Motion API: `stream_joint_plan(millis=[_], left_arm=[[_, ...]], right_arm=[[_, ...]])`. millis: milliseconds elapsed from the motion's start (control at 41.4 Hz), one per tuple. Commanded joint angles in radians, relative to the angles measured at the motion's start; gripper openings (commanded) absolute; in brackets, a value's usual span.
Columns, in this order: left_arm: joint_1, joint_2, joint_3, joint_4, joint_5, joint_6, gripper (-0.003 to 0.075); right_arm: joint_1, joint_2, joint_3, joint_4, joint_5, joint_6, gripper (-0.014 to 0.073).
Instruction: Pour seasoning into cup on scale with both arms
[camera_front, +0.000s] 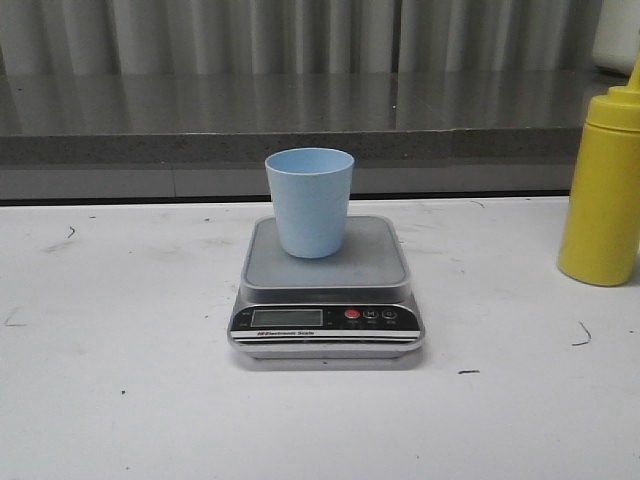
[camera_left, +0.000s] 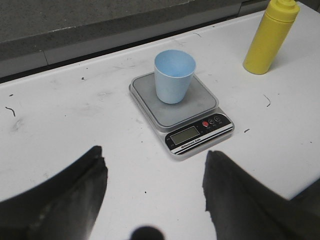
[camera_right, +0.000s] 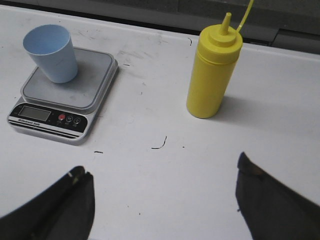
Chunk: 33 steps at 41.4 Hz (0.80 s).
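A pale blue cup (camera_front: 309, 200) stands upright on the silver scale (camera_front: 327, 290) in the middle of the white table. The yellow seasoning bottle (camera_front: 603, 190) stands upright at the far right, apart from the scale. Neither arm shows in the front view. In the left wrist view my left gripper (camera_left: 155, 160) is open and empty above bare table, short of the scale (camera_left: 192, 120) and cup (camera_left: 173, 76). In the right wrist view my right gripper (camera_right: 162, 170) is open and empty, short of the bottle (camera_right: 212, 70), with the scale (camera_right: 65, 95) off to one side.
A grey ledge (camera_front: 300, 130) and a ribbed curtain wall run behind the table. A white object (camera_front: 615, 35) sits at the top right corner. Small dark scuff marks (camera_front: 582, 335) dot the white table top.
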Motion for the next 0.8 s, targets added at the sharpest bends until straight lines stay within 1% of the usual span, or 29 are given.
stream_joint_plan(millis=[0,169,604,652,676,724,773], left_arm=[[-0.006,0.001,-0.025,-0.004,-0.072,0.002,0.0421],[-0.006,0.001,-0.025,-0.004,-0.072,0.002,0.0421],[-0.006,0.001,-0.025,-0.004,-0.074,0.002,0.0421],[-0.006,0.001,-0.025,-0.004,-0.074,0.002,0.0420],[-0.006,0.001,-0.025,-0.004,-0.074,0.002,0.0417],[-0.006,0.001,-0.025,-0.004,-0.074,0.002,0.0394],[-0.006,0.001,-0.025,-0.004,-0.074,0.002,0.0353]], right_arm=[[-0.001,-0.038,-0.030,-0.010,0.008,-0.009,0.0594],[-0.001,-0.063,-0.030,-0.064,0.067,0.012,0.0594],[-0.001,-0.063,-0.030,-0.051,0.044,0.012,0.0593],[-0.001,-0.063,-0.030,-0.051,0.044,0.012,0.0577],[-0.001,-0.063,-0.030,-0.051,0.044,0.012,0.0555],[-0.001,-0.063,-0.030,-0.051,0.044,0.012,0.0494],[-0.001,-0.063,-0.030,-0.051,0.044,0.012,0.0412]])
